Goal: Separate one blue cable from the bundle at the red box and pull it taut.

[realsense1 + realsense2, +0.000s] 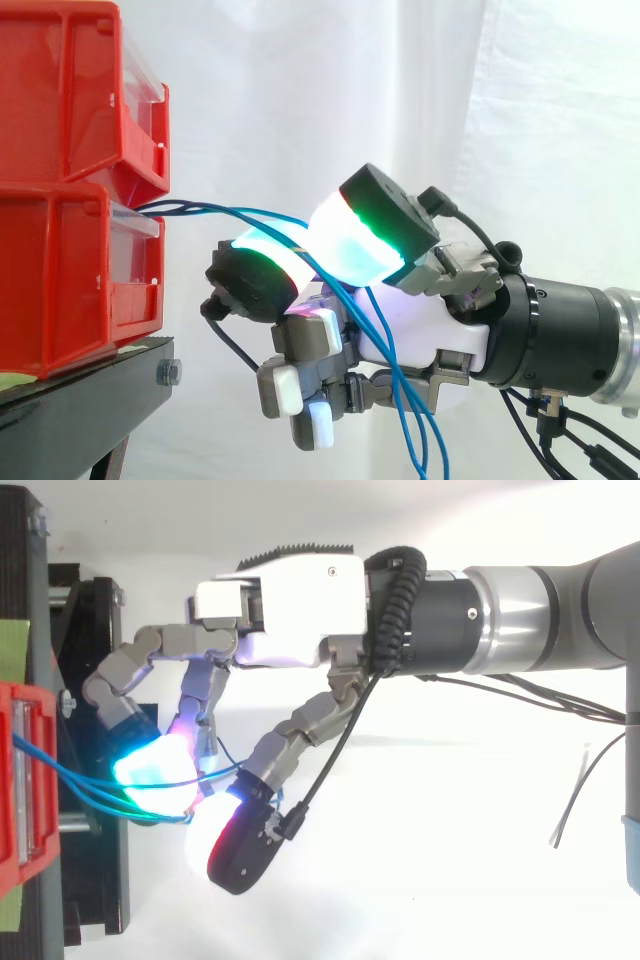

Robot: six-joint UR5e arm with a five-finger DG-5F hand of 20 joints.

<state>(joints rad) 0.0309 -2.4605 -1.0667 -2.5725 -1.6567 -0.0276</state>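
In the middle of the side view the hand [420,320] is reaching toward the left side of the frame. Its lower fingers are curling under the palm, their white pads pointing down. Above them two large glowing fingertips [345,245], green and cyan, are pressing toward each other and pinching the blue cables [190,208] between them. How many strands are caught in the pinch cannot be told. Past the pads, the loose ends of the cables are hanging in front of the palm and dropping out at the bottom edge of the frame.

From the pinch the cables are running left in a shallow arc, not fully straight. They are entering the gap between the two stacked red bins [60,120] at the left edge. The bins are sitting on the black stand [80,400] in the lower left corner. The white curtain [500,100] is hanging behind everything.

In the top view the arm [520,605] is coming in from the upper right. The hand [290,610] is bending its fingers down and to the left. The cables [80,770] are fanning out from a red bin [20,780] at the left edge to the bright pads.
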